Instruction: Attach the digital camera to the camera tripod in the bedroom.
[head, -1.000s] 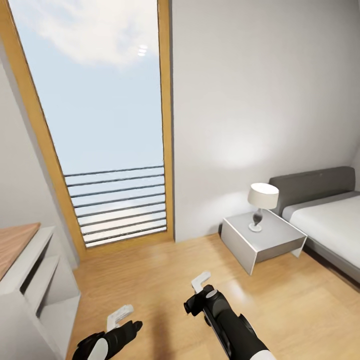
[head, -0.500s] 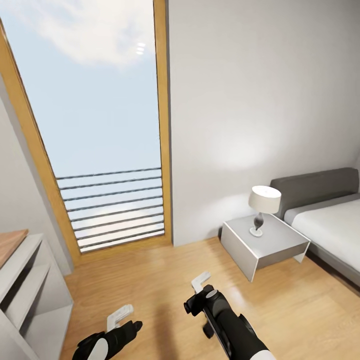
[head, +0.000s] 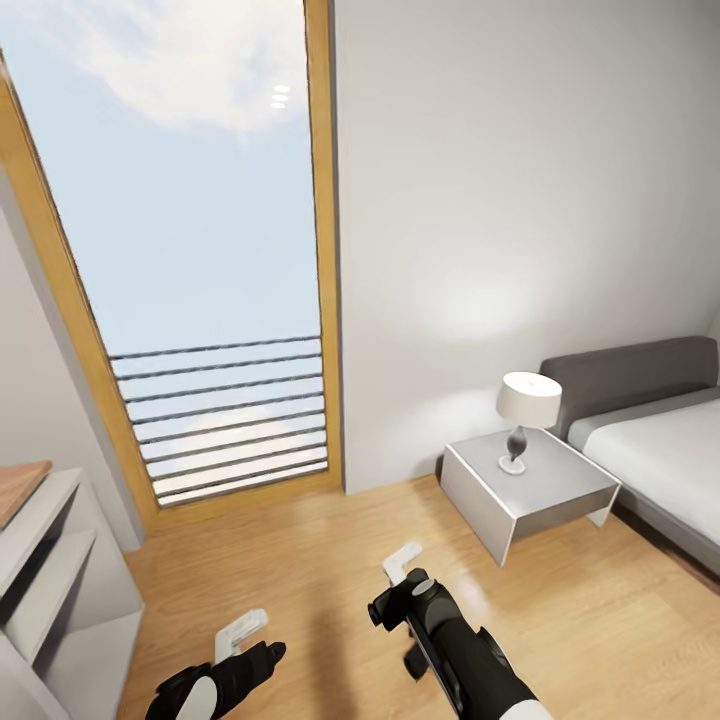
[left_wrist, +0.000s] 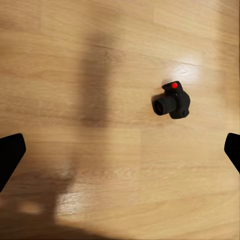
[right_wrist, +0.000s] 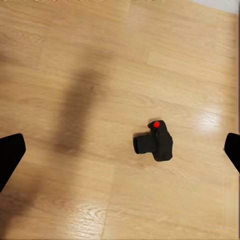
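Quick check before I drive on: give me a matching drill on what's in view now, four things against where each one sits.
Things:
1. camera
2. lamp
3. bed
4. window

Places:
A. on the grey bedside table
B. left of the white wall
C. lying on the wooden floor
D. right of the bedside table

Pairs: 1-C, 2-A, 3-D, 4-B
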